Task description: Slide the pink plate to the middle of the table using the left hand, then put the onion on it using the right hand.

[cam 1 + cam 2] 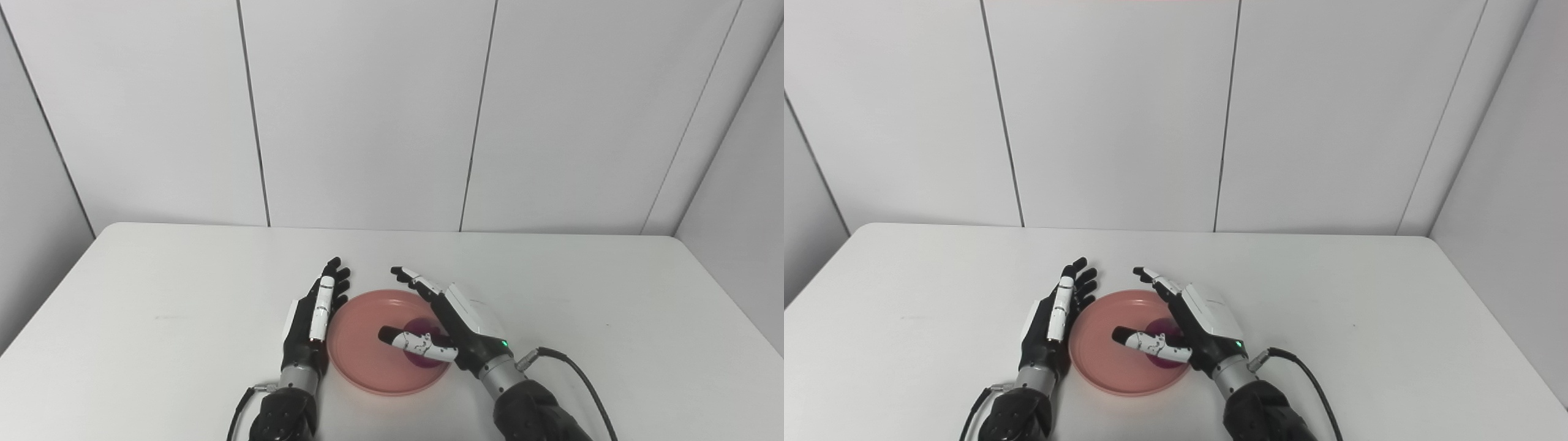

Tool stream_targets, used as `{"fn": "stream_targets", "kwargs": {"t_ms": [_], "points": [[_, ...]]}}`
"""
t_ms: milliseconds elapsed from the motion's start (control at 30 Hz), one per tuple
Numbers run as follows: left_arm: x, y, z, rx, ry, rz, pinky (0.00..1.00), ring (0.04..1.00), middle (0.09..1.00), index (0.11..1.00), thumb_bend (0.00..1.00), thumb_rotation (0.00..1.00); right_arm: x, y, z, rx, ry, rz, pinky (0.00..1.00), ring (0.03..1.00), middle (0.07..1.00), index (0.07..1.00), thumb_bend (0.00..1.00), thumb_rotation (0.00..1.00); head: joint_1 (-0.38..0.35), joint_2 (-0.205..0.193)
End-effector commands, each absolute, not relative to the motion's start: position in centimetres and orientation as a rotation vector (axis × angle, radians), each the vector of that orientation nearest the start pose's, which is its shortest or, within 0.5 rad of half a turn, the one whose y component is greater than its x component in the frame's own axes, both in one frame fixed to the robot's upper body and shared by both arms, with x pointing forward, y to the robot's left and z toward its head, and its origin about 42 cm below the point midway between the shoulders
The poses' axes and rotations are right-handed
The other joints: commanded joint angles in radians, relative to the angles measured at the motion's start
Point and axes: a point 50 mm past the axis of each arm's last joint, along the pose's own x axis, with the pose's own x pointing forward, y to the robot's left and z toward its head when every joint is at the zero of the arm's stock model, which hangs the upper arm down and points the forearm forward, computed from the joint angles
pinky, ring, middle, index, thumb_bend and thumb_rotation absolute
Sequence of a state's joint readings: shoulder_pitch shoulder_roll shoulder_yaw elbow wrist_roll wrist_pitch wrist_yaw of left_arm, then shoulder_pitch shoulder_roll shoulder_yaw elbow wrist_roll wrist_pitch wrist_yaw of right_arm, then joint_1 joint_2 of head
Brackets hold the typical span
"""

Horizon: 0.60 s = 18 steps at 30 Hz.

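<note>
The pink plate lies on the white table near its front middle. A purple onion rests on the plate's right half, partly hidden by my right hand. That hand hovers over the plate's right side, open, fingers stretched forward and thumb pointing left in front of the onion; none of them closes round it. My left hand stands open on its edge beside the plate's left rim, fingers straight and pointing away from me.
A black cable runs from my right wrist across the table toward the front edge. White wall panels stand behind the table's far edge.
</note>
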<state>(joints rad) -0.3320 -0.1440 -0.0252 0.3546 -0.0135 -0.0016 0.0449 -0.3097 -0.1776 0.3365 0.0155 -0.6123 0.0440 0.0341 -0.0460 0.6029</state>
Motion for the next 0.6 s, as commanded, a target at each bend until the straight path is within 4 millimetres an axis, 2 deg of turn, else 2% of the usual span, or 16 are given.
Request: {"fn": "stream_targets", "kwargs": {"t_ms": [0, 167, 333, 567], "points": [[38.5, 11.7, 11.6, -0.118, 0.023, -0.116, 0.92, 0.904, 0.894, 0.892, 0.52, 1.0, 36.4, -15.9, 19.0, -0.828, -0.43, 0.268, 0.76, 0.844, 0.867, 0.906, 0.92, 0.94, 0.0, -0.001], [38.5, 11.8, 11.6, -0.118, 0.026, -0.115, 0.92, 0.901, 0.892, 0.892, 0.53, 1.0, 36.4, -17.3, 18.5, -0.789, -0.419, 0.229, 0.76, 0.846, 0.873, 0.904, 0.9, 0.94, 0.004, 0.003], [38.5, 12.2, 11.7, -0.108, 0.028, -0.116, 0.93, 0.908, 0.896, 0.896, 0.52, 1.0, 36.1, -18.8, 18.1, -0.712, -0.366, 0.21, 0.81, 0.887, 0.907, 0.934, 0.9, 0.98, 0.006, 0.002], [38.5, 12.8, 11.6, -0.079, 0.019, -0.12, 0.92, 0.904, 0.896, 0.894, 0.52, 1.0, 36.0, -20.8, 16.4, -0.6, -0.253, 0.176, 0.83, 0.916, 0.954, 0.963, 0.88, 1.0, 0.008, 0.002]]}}
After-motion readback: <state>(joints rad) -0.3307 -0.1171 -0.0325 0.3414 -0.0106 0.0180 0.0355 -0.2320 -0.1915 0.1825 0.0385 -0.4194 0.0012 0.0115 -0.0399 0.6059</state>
